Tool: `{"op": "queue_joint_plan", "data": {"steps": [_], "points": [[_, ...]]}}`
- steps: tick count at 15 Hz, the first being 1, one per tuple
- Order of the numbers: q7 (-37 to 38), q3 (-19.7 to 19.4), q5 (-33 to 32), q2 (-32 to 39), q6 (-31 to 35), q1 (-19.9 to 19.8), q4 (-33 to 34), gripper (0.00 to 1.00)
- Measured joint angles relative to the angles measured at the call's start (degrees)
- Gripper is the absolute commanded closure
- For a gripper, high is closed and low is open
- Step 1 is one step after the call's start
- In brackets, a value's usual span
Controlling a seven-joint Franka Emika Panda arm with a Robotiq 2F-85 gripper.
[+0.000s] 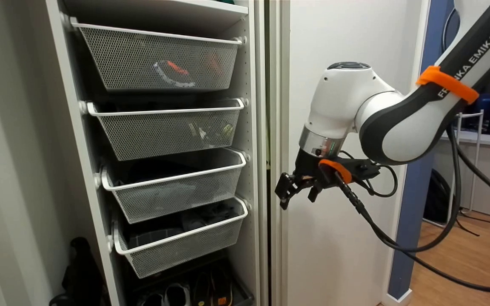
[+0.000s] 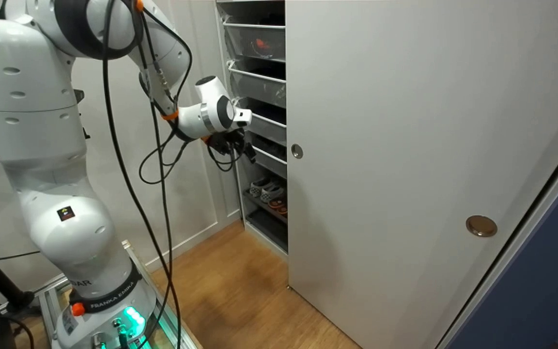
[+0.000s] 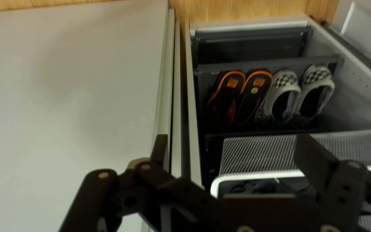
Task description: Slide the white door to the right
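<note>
The tall, flat, plain white sliding door [image 2: 395, 126] stands upright between a blue wall [image 2: 526, 281] and the exposed part of a white wardrobe frame [image 1: 252, 106]. A small, round, silvery recessed pull [image 2: 297, 151] sits near the door's vertical edge beside the frame; a round, brownish metal pull [image 2: 481, 226] sits near the opposite edge.

The black two-fingered gripper [image 3: 232, 145] has its jaws spread wide near the door's frame-side edge. In the wrist view one finger [image 3: 159, 149] overlaps that edge and the other finger [image 3: 314, 158] crosses the lowest of four white-rimmed wire-mesh drawers [image 1: 189, 248]; whether either touches cannot be told.

The drawers hang one above another between the frame's side walls. Below them rest a pair of orange-trimmed black shoes [image 3: 232, 93], toward the frame's door-side wall, and beside these a pair of black-and-white checkered slip-on shoes [image 3: 285, 80]. The white-and-black robot arm [image 1: 411, 127], banded in orange, shows against the door's face in an exterior view. Wooden floor [image 2: 230, 291] lies along the door's bottom edge.
</note>
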Motion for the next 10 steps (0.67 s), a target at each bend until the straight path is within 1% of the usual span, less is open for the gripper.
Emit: {"op": "queue_joint_plan", "data": {"steps": [1,2,3,4,7,10], "points": [[-2.5,2.8,4.5,-0.5,-3.2,-0.4,0.2,0.0],[-4.8,3.7,8.9,-1.4,-6.6,0.7,0.7,0.0],[-6.3,3.4,12.4,-2.8,-10.3,2.7,1.5,0.0],[-6.5,2.9,14.3,-4.3,-14.2,4.7,2.6,0.0],[-3.5,2.3,15.7,-9.0,-24.3,9.1,6.6,0.0],[1.9,3.0,16.0,-12.7,-32.1,12.4,10.7,0.0]]}}
